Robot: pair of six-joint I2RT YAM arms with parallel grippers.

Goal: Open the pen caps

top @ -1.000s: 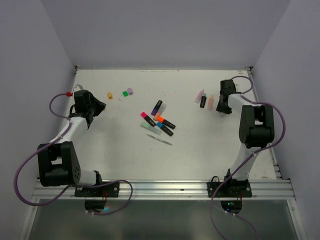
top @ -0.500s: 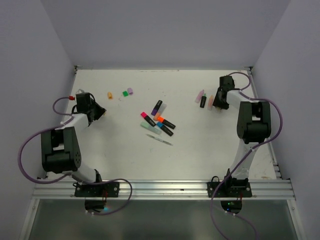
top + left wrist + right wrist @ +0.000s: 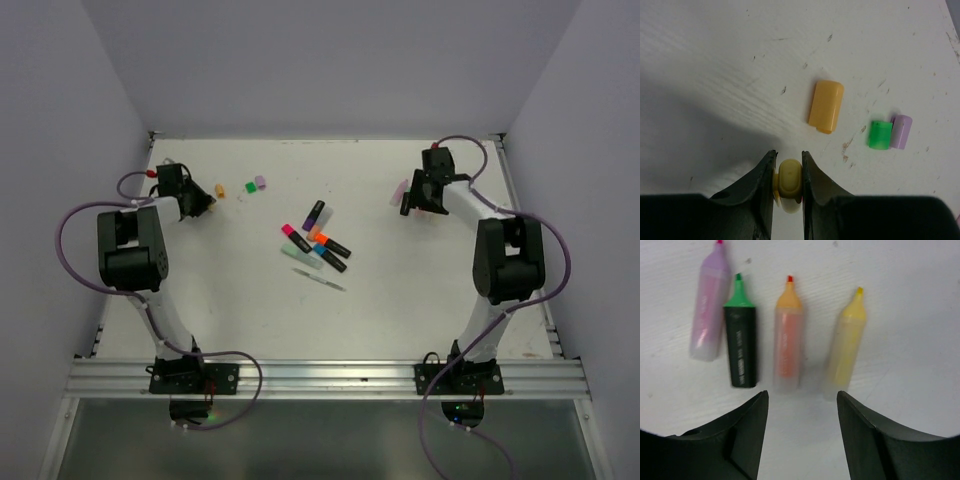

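My left gripper (image 3: 789,165) is shut on a stubby yellow pen cap (image 3: 789,184), low over the table at the back left. Just ahead of it lie three loose pen caps: orange (image 3: 825,106), green (image 3: 880,135) and purple (image 3: 901,132). From above, the left gripper (image 3: 203,198) sits beside the orange cap (image 3: 220,190). My right gripper (image 3: 802,397) is open and holds nothing. It hovers at the butt ends of four uncapped highlighters lying in a row: purple (image 3: 710,310), black with a green tip (image 3: 741,340), orange (image 3: 788,335) and yellow (image 3: 846,342).
Several capped highlighters (image 3: 318,240) lie in a cluster mid-table, with caps in purple, pink, orange and blue. A thin pale stick (image 3: 320,279) lies just in front of them. Side walls stand to the outer sides of both arms.
The left arm has come down, carrying the yellow cap close to the loose caps. The right gripper moved left over the pen row, and its jaws widened.
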